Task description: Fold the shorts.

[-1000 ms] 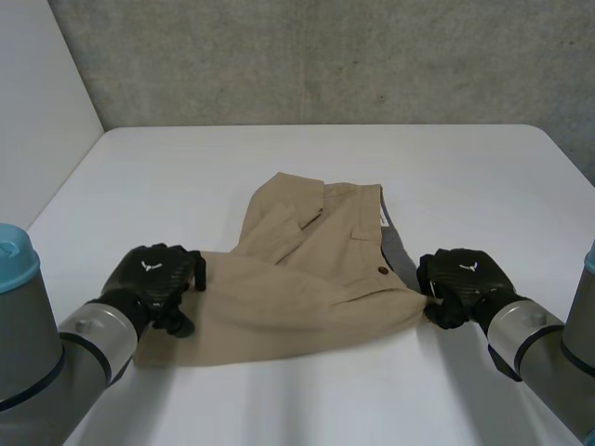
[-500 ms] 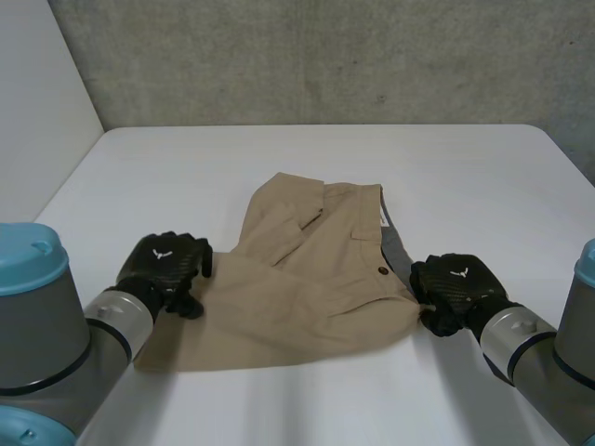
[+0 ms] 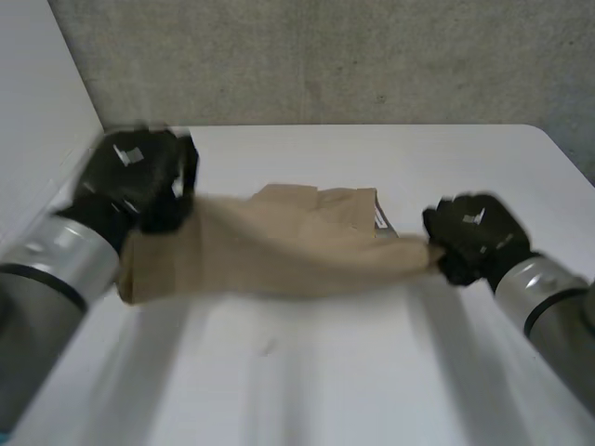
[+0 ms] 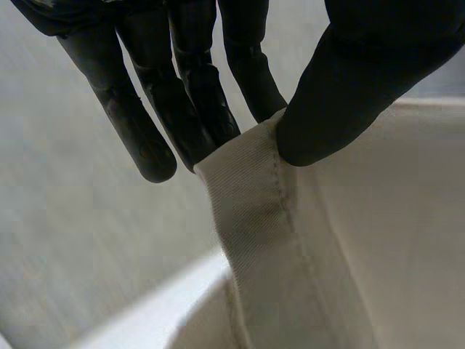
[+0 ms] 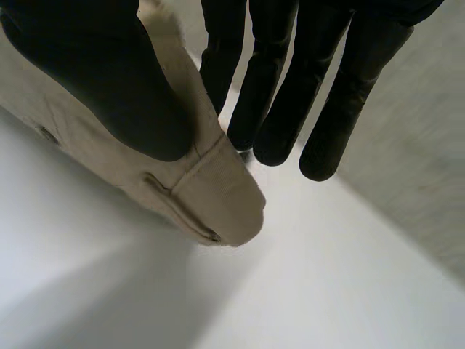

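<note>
The left robot hand (image 3: 139, 181) pinched a hemmed edge and the right robot hand (image 3: 474, 237) a waistband corner of the tan shorts (image 3: 279, 255), stretching them taut above the white counter (image 3: 325, 372) — presumably so the raised half could fold over flat.

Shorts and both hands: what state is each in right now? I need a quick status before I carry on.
shorts: near edge held up off the table and stretched between the two hands; far part lies on the table.
left hand: shut on the shorts, pinching a hemmed corner between thumb and fingers.
right hand: shut on the shorts, pinching the opposite end between thumb and fingers.
</note>
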Tool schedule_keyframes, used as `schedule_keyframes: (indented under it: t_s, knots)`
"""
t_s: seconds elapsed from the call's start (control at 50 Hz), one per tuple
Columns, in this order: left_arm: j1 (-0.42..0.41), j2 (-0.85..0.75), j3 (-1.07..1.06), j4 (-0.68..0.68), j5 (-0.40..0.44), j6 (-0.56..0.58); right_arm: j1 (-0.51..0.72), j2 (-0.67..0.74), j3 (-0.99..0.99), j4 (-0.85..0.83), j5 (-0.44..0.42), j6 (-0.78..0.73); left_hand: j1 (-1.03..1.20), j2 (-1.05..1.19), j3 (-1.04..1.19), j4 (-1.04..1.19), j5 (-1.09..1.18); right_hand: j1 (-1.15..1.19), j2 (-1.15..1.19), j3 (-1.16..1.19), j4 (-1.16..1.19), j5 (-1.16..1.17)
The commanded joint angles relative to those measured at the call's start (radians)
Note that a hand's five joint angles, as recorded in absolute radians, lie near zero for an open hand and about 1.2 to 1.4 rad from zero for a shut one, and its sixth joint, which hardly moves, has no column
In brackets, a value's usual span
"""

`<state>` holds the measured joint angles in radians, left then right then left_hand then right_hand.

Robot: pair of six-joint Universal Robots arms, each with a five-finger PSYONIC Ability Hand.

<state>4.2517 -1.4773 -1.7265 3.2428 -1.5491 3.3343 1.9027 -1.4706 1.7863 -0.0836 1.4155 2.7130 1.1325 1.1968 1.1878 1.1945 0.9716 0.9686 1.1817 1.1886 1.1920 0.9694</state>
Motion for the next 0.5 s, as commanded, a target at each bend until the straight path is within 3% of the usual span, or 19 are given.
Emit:
schedule_keyframes:
  t_s: [0.02,0.18,0.3,0.4,0.5]
  knots:
    - [-0.004,0.193,0.204,-0.202,0.001,-0.029,0.001,-0.203,-0.195,0.099,0.063,-0.058,0.264,0.199,0.208,0.202,0.250,0.428,0.215,0.208,0.204,0.252]
    - [0.007,0.198,0.402,-0.350,0.001,-0.084,-0.001,-0.298,-0.465,0.280,0.071,-0.052,0.264,0.199,0.208,0.202,0.250,0.428,0.215,0.208,0.204,0.252]
    - [0.033,0.189,0.412,-0.351,0.003,-0.091,0.002,-0.281,-0.528,0.346,0.063,-0.053,0.264,0.199,0.208,0.202,0.250,0.428,0.215,0.208,0.204,0.252]
    - [0.054,0.111,0.340,-0.350,0.011,-0.090,0.010,-0.167,-0.504,0.354,0.060,-0.053,0.264,0.199,0.208,0.202,0.250,0.428,0.215,0.208,0.204,0.252]
    - [0.059,-0.096,0.315,-0.321,0.014,-0.082,0.013,-0.018,-0.478,0.352,0.057,-0.065,0.264,0.199,0.208,0.202,0.250,0.428,0.215,0.208,0.204,0.252]
